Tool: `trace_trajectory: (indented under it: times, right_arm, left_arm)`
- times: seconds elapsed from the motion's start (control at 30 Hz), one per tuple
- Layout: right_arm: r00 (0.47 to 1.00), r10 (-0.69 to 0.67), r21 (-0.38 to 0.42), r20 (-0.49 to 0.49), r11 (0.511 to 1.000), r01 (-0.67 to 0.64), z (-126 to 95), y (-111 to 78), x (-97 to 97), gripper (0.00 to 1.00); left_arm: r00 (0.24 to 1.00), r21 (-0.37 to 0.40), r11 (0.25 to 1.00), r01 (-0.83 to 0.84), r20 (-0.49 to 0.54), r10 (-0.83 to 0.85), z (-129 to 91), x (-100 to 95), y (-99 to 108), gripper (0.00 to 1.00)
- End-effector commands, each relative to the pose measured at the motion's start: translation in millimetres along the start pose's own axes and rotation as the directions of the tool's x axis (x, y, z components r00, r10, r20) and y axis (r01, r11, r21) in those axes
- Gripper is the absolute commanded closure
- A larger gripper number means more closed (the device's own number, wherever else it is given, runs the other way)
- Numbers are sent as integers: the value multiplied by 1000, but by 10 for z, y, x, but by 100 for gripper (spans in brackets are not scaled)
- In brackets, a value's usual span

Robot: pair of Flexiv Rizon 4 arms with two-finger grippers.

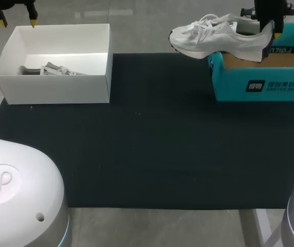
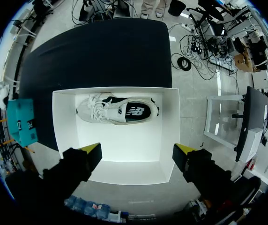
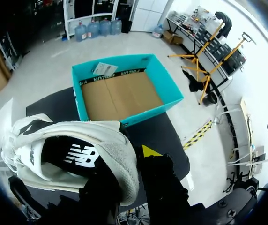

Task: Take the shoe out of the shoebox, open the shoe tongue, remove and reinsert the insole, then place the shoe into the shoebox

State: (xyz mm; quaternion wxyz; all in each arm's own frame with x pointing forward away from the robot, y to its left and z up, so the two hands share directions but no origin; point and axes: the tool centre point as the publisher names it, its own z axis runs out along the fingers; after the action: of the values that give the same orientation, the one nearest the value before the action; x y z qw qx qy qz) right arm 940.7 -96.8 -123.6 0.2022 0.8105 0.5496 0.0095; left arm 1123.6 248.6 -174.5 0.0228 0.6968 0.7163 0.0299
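A white sneaker [image 1: 219, 36] hangs in the air over the near-left corner of the teal shoebox [image 1: 260, 85], toe pointing left. My right gripper [image 1: 268, 28] is shut on its heel collar. In the right wrist view the sneaker [image 3: 78, 140] fills the space at the gripper [image 3: 131, 159], one finger inside the heel and one outside, with the teal shoebox [image 3: 171, 89] below showing a bare cardboard floor. My left gripper [image 1: 17, 20] stands open and holds nothing above the back left of a white box [image 1: 54, 87]. It looks down on it as the left gripper [image 2: 138, 150].
A second white sneaker [image 2: 117, 110] sits on its sole in the white box [image 2: 124, 161], seen low against the box floor as the second sneaker [image 1: 59, 70]. A black mat [image 1: 152, 149] covers the table between the two boxes.
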Motion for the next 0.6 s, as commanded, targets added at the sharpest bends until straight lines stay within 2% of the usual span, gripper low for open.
trace_trajectory:
  times: [0.03, 0.1, 0.2, 0.6]
  right_arm:
    - [999, -29, 77, -20, 997, 30, 73, -162, 74, 100]
    - [998, -36, 117, -48, 992, 41, 65, -286, 104, 100]
    - [998, -52, 150, -33, 987, 56, -5, -482, 140, 100]
    - [997, -83, 167, -1, 983, 82, -264, -1112, 334, 100]
  left_arm:
    - [1000, 0, 1000, -1, -2, 1, -5, 1, -3, 0]
    - [1000, 0, 1000, -1, -2, 1, -5, 1, -3, 0]
    - [1000, 0, 1000, -1, -2, 1, -5, 1, -3, 0]
    - [1000, 0, 1000, -1, -2, 1, -5, 1, -3, 0]
